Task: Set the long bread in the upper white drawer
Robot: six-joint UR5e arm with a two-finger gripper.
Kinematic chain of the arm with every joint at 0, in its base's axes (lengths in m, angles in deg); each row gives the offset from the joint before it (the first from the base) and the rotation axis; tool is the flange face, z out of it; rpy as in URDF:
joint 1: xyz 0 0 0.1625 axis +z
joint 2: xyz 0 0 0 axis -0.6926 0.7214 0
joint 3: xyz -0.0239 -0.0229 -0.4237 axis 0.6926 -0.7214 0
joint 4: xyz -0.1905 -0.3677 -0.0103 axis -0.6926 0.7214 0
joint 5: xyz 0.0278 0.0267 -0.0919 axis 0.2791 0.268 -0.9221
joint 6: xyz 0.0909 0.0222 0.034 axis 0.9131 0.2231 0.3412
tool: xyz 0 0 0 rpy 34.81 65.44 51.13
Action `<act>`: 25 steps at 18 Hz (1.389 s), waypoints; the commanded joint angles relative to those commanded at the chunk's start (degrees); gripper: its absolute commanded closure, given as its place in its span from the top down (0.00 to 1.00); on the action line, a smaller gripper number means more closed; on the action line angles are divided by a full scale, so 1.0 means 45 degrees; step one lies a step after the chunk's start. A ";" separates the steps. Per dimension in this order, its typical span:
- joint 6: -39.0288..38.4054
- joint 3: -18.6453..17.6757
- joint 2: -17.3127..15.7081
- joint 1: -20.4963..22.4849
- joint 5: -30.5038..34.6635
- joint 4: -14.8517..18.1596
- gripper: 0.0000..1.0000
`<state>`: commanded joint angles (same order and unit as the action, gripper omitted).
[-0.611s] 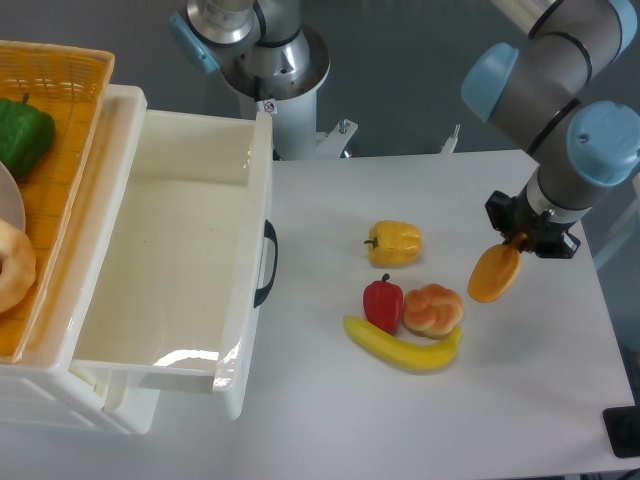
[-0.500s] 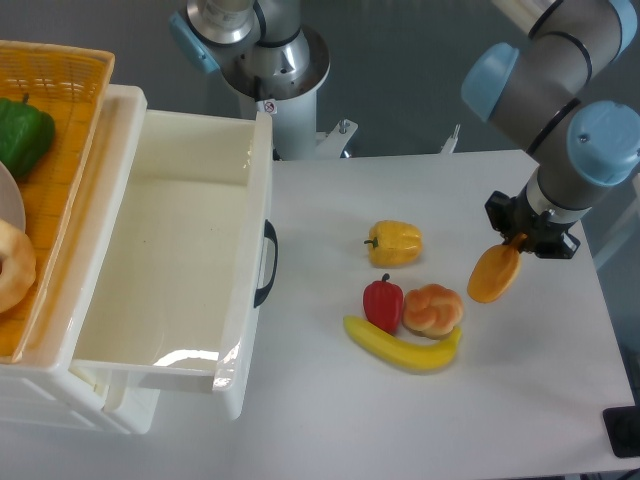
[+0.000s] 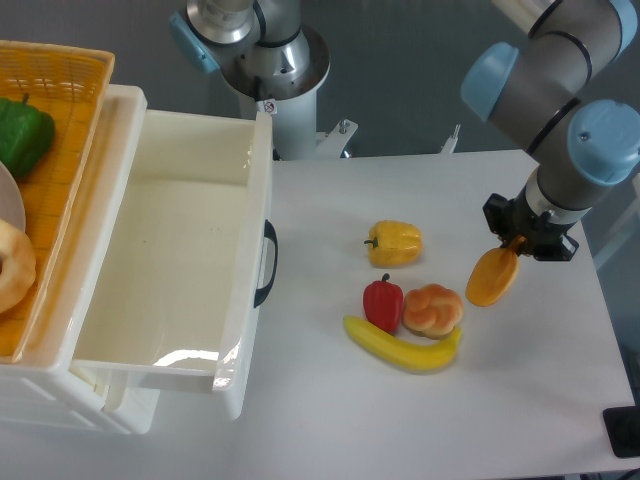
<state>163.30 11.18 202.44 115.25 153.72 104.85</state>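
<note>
The long bread [image 3: 491, 279] shows end-on as a golden-orange oval, hanging from my gripper [image 3: 523, 241] above the right side of the table. The gripper is shut on its upper end, and the rest of the bread is foreshortened. The upper white drawer [image 3: 245, 250] stands pulled open at the left, far from the gripper, with its dark curved handle [image 3: 267, 264] facing the table. Nothing lies inside the drawer.
A yellow bell pepper [image 3: 394, 242], a red pepper [image 3: 382, 303], a round knotted bun [image 3: 433, 309] and a banana [image 3: 403, 348] lie mid-table, left of the bread. An orange wicker basket [image 3: 62, 150] with a green pepper [image 3: 22, 134] sits at far left.
The gripper and the bread have shifted very slightly to the left. Nothing else has moved.
</note>
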 joint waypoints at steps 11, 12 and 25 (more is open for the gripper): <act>-0.1017 -0.0293 -0.1894 -0.0195 -0.1561 0.1697 0.00; -0.1017 -0.0313 -0.2070 -0.0196 -0.1679 0.1931 0.00; -0.5211 -0.0371 -0.3359 -0.2712 -0.2832 0.2168 0.00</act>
<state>139.85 9.51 187.32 103.04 140.98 114.61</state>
